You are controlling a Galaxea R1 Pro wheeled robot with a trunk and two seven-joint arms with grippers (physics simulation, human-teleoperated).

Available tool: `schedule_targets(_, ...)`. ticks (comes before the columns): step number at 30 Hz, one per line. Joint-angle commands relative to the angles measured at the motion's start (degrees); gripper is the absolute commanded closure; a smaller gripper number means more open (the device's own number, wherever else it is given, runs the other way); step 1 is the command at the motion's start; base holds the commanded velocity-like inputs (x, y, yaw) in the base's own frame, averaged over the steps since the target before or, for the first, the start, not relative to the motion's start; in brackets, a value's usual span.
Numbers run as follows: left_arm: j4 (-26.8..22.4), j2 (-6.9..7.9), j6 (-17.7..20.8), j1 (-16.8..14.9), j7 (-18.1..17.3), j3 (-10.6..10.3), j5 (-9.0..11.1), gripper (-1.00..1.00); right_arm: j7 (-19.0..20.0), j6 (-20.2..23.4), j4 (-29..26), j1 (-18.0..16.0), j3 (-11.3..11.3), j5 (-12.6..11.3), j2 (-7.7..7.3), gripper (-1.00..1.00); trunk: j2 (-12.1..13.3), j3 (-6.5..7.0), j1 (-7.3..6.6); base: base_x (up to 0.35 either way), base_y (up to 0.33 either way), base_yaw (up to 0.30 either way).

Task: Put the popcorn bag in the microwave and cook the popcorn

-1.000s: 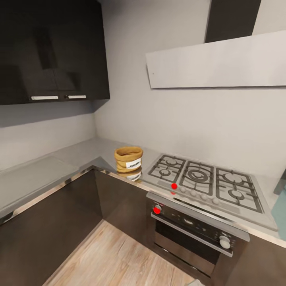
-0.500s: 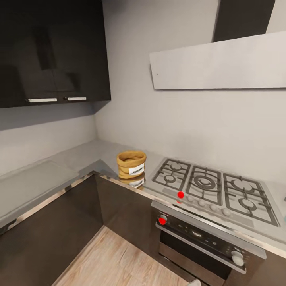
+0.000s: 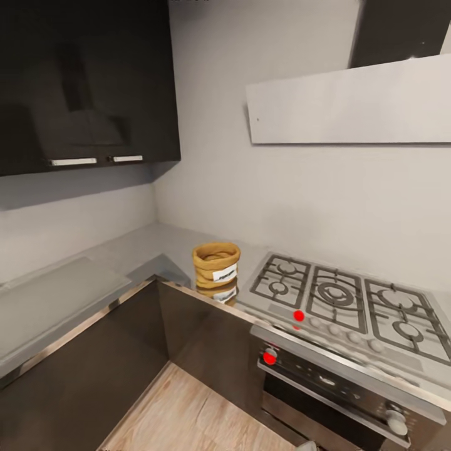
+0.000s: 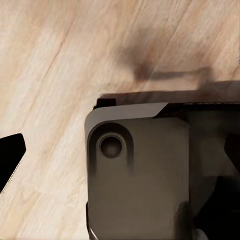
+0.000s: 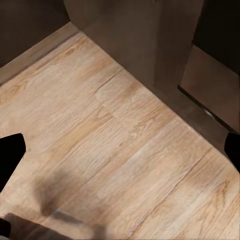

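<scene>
Everything in the head view has slid right and down a little since a second ago, and looks a bit bigger; that is the camera moving closer, not the things moving; the popcorn bag (image 3: 216, 265) sits in the same spot on the countertop (image 3: 134, 247) as before, near the front edge, just left of the gas hob (image 3: 351, 297).

Not much of the job is done yet; the bag is not picked up, nothing touches it, and it stands upright with its white label facing the near right; the robot looks like it is rolling toward the bag; what is left is nearly all of it: grab the bag, find the microwave, put the bag in, shut the door, and heat it.

Below the hob is the dark oven (image 3: 338, 388) with two red dots by its knobs; dark wall cabinets (image 3: 81, 81) hang on the far left; a pale hood (image 3: 351, 103) hangs over the hob.

Both arms hang low; the left wrist view looks down at the wood floor (image 4: 55, 65) and a grey part of the robot (image 4: 140, 170); the right wrist view looks at the floor and the dark cabinet fronts (image 5: 135, 45); just black finger tips peek in at the edges, far apart, so both grippers look spread wide with nothing in them.
</scene>
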Motion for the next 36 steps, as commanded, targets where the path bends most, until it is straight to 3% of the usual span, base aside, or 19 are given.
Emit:
schedule_targets(1,0.07,0.04,-0.2,-0.05,-0.07,0.01,-0.05,-1.0,0.03,-0.2,0.01,-0.04,-0.16,0.55,0.05,-1.0,0.33,0.09,-0.22,-0.069,0.318,0.0)
schedule_targets(8,0.07,0.06,-0.2,-0.05,-0.07,0.01,0.1,-1.0,0.03,-0.2,0.05,-0.04,-0.16,0.55,0.08,-1.0,3.14,1.34,-1.75,-0.074,0.343,0.0)
schedule_targets(18,0.08,-0.01,-0.14,0.04,-0.11,-0.08,0.03,-1.0,-0.01,-0.08,0.05,-0.08,-0.56,0.14,-0.17,-1.0,3.14,1.34,-1.75,-0.01,0.33,0.0)
schedule_targets(21,0.08,-0.01,-0.08,0.01,-0.08,-0.07,0.05,-1.0,-0.15,-0.06,1.35,0.45,-0.95,-0.02,-1.3,-1.0,3.94,1.7,-2.19,0.0,0.271,0.0)
schedule_targets(24,0.08,-0.09,0.02,-0.04,-0.08,-0.08,-0.05,-1.0,-0.2,-0.15,7.39,0.91,-2.48,-0.07,-4.19,-1.0,5.15,2.24,-2.85,0.0,0.061,0.0)
schedule_targets(26,0.08,-0.1,0.06,-0.05,-0.08,-0.06,0.1,-1.0,-0.77,-0.09,10.69,1.04,-2.86,-0.01,-5.22,-1.0,5.95,2.6,-3.29,0.0,0.012,0.0)
schedule_targets(30,0.08,-0.1,0.48,-0.05,-0.04,0.04,0.3,-1.0,-4.26,-0.04,14.35,1.16,-2.92,0.02,-6.16,-1.0,7.55,3.32,-4.17,0.0,0.002,0.0)
schedule_targets(36,0.08,-0.03,1.4,0.02,-0.07,0.1,0.38,-1.0,-5.29,-0.18,15.59,2.81,-2.84,0.12,-6.4,-1.0,9.16,4.04,-5.05,0.0,0.0,0.0)
